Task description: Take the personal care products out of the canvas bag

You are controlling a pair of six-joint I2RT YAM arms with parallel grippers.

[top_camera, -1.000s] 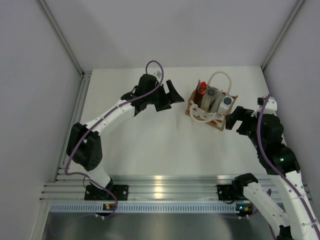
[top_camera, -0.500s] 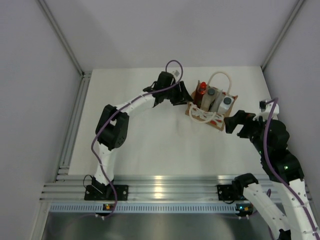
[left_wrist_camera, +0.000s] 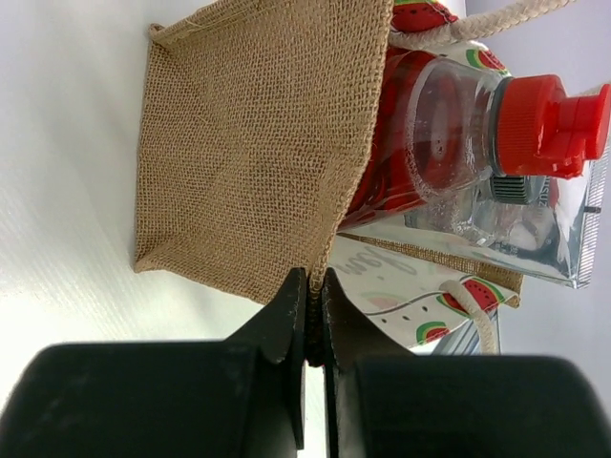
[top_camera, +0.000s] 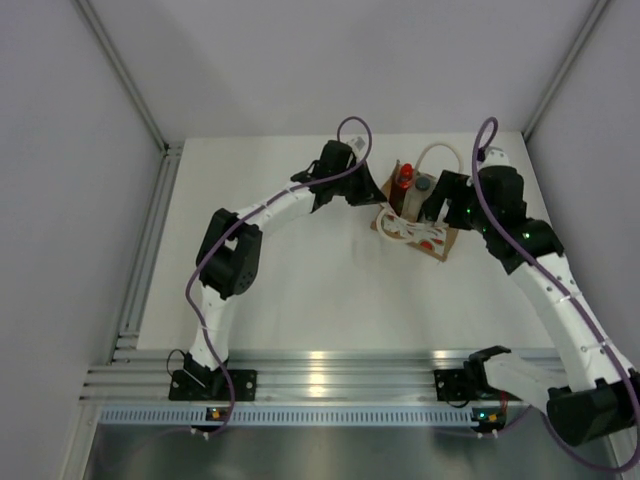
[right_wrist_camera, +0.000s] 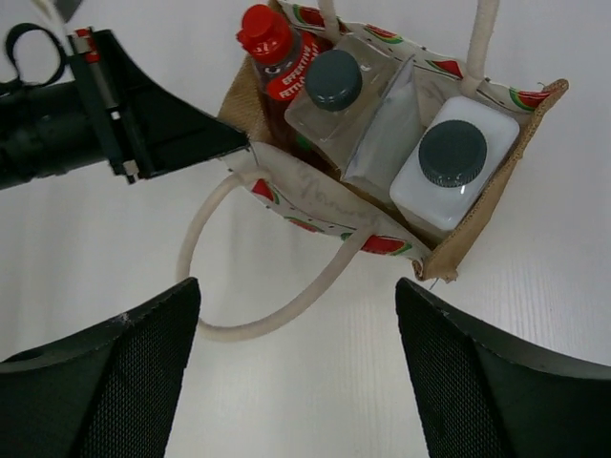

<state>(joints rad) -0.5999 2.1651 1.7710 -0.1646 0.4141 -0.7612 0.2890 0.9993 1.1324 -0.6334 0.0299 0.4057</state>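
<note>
L gripper [left_wrist_camera: 313, 305] clenched on left side seam of canvas bag [left_wrist_camera: 248, 143], which sits far, right of centre on tabletop [top_camera: 300, 290]. R gripper [right_wrist_camera: 296, 296] spread wide, empty, above it.

Risks: floppy coarse-weave wall may slip from thin pinch, so bag lifts w/ bottle. Looped rope handle [right_wrist_camera: 186, 262] could snag a finger.

Red bottle [right_wrist_camera: 272, 57] round, slick plastic. White bottle [right_wrist_camera: 449, 167] squarish, packed tight.

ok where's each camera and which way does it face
Top external: above and behind the robot, looking down at the table; left arm and right arm meet at the canvas bag.
Left wrist: beside the bag, facing its burlap side; left gripper shut on its edge.
Right wrist: above the bag, looking down into it; open right gripper frames the bottom.
Shared: both wrist views show the red bottle.
</note>
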